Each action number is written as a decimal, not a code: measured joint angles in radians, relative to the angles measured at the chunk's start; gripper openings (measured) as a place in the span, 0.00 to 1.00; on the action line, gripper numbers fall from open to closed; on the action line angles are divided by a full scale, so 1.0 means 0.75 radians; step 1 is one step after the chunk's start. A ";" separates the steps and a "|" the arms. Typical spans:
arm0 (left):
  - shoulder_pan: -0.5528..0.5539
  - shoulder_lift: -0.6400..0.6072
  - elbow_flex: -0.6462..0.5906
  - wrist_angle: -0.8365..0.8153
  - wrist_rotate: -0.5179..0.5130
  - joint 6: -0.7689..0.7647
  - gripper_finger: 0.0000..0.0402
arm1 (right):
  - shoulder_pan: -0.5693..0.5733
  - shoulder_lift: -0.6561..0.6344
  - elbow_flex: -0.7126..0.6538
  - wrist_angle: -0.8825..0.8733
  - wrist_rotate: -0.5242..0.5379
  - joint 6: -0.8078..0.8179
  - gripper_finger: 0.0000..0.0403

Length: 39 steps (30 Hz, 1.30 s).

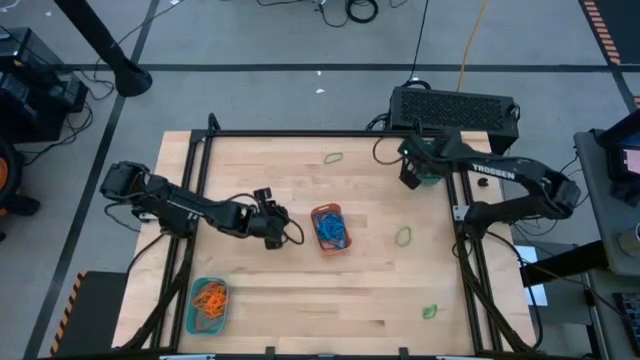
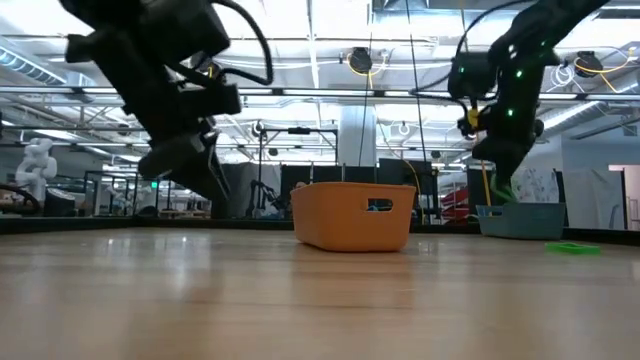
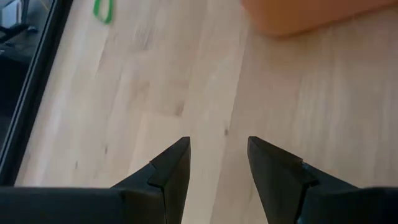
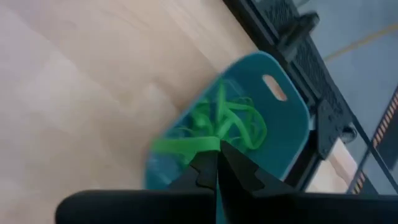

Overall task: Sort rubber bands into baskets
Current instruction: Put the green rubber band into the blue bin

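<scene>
**Left fingers spread beside orange basket; right pinching a green band over far teal basket**

Table [image 1: 300, 300]: pale wood, black frame round it.

Near-left corner, about 7 o'clock from table centre: teal basket [image 1: 192, 314] holding a tangle of orange rubber bands [image 1: 210, 296].

Left gripper [image 1: 277, 237], just at 9 o'clock of the orange basket [image 1: 328, 211], raised off the wood in the low view. Fingers [image 3: 173, 171] spread, nothing between them, bare table below. Orange basket's edge shows ahead of the fingers in the left wrist view [image 3: 298, 15].

Orange basket sits near table centre, with blue rubber bands [image 1: 331, 230] piled inside.

Loose green rubber bands on the wood: one at about 12 o'clock from the orange basket, toward the far edge [image 1: 334, 157]; one at 3 o'clock of it [image 1: 404, 236]; one near the near-right corner, roughly 5 o'clock [image 1: 430, 311].

Right gripper [image 4: 216, 163], at the far-right corner, about 2 o'clock from table centre. Fingers pressed together, pinching a green rubber band [image 4: 183, 145] that hangs over the second teal basket [image 4: 289, 134]. More green bands [image 4: 233, 118] lie inside that basket.
</scene>
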 joint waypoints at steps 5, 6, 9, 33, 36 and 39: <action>-0.006 -0.151 -0.115 0.011 0.001 -0.040 0.42 | -0.144 0.105 0.000 0.015 -0.003 -0.098 0.00; -0.009 -0.188 -0.135 0.035 0.001 -0.051 0.42 | -0.168 0.126 0.000 0.014 -0.004 -0.115 0.00; -0.019 -0.299 -0.194 0.094 0.006 -0.060 0.42 | -0.217 0.188 -0.001 0.014 -0.006 -0.142 0.00; -0.069 -0.423 -0.225 0.267 0.042 -0.021 0.42 | -0.250 0.232 0.152 -0.205 -0.076 -0.089 0.33; -0.069 -0.423 -0.225 0.276 0.042 -0.021 0.42 | -0.232 0.232 0.247 -0.223 -0.248 -0.061 0.33; -0.069 -0.423 -0.225 0.282 0.042 -0.021 0.42 | -0.193 0.232 0.327 -0.182 -0.423 -0.029 0.33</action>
